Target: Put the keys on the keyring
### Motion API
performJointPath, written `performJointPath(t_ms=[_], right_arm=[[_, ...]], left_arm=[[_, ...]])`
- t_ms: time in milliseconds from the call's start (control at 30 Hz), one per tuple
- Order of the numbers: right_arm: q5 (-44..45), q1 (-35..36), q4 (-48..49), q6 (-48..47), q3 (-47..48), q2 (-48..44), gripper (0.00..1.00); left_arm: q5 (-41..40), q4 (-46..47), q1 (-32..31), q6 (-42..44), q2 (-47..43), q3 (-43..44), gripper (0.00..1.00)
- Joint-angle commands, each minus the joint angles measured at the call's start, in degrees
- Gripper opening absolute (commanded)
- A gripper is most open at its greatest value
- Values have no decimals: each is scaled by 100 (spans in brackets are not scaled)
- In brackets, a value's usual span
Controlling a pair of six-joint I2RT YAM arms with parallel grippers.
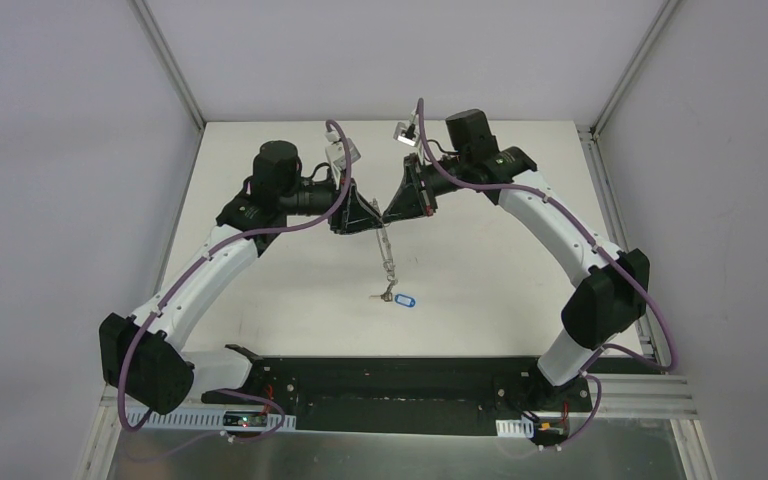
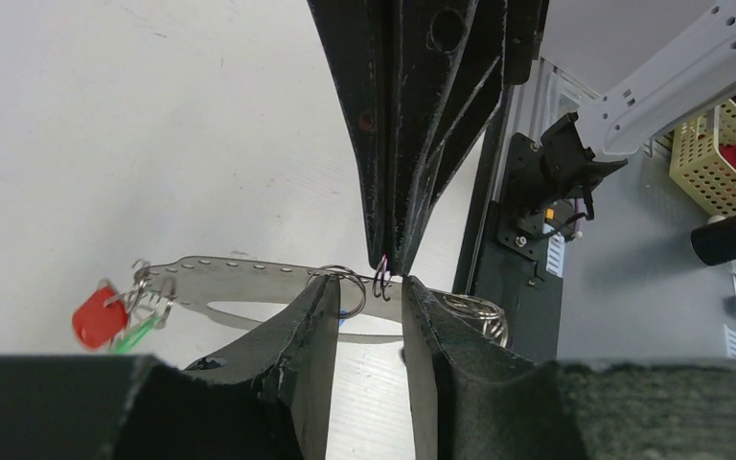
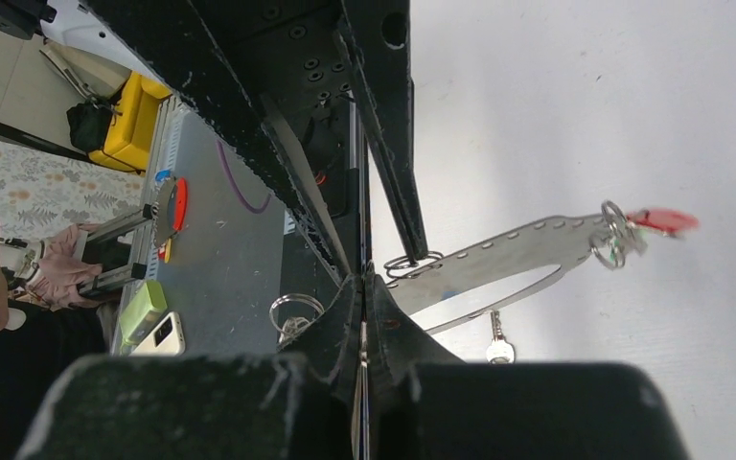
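Spanning the scene, a white table [image 1: 260, 180] between grey walls. Reaching in from the near edge and meeting over the far middle, left arm [image 1: 210, 265] and right arm [image 1: 550, 215], white shells with black joints. Pointing at each other there, left gripper [image 2: 372, 292] with jaws partly apart and a plain gap between the fingers, straddling the keyring [image 2: 240, 273]; impossible to tell whether the pads press on it. Facing it, right gripper [image 3: 362, 297] with jaws fully closed, tips meeting at the upper edge of the keyring's band, right where a small wire ring [image 2: 380, 284] sits; impossible to tell which of the two is pinched. Lies between the two grippers as a thin grey loop of perforated metal, stretching from the fingers toward the near side in the top view. At that near end, keys [image 1: 384, 296] beside a blue tag [image 1: 404, 299]. At the far end, seen from the wrists, a red tag [image 2: 96, 318] and a green tag [image 2: 139, 335] on small rings, touching each other.
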Motion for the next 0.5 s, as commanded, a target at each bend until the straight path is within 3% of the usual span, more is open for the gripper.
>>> performJointPath(t_ms=[0, 233, 467], right_arm=[[-370, -4, 303, 85, 15, -293, 0], [-436, -30, 431, 184, -78, -290, 0], [-331, -75, 479, 167, -170, -326, 0]], left_arm=[[249, 369, -91, -103, 2, -52, 30], [299, 523, -100, -212, 15, -83, 21], [251, 337, -100, -25, -29, -38, 2]])
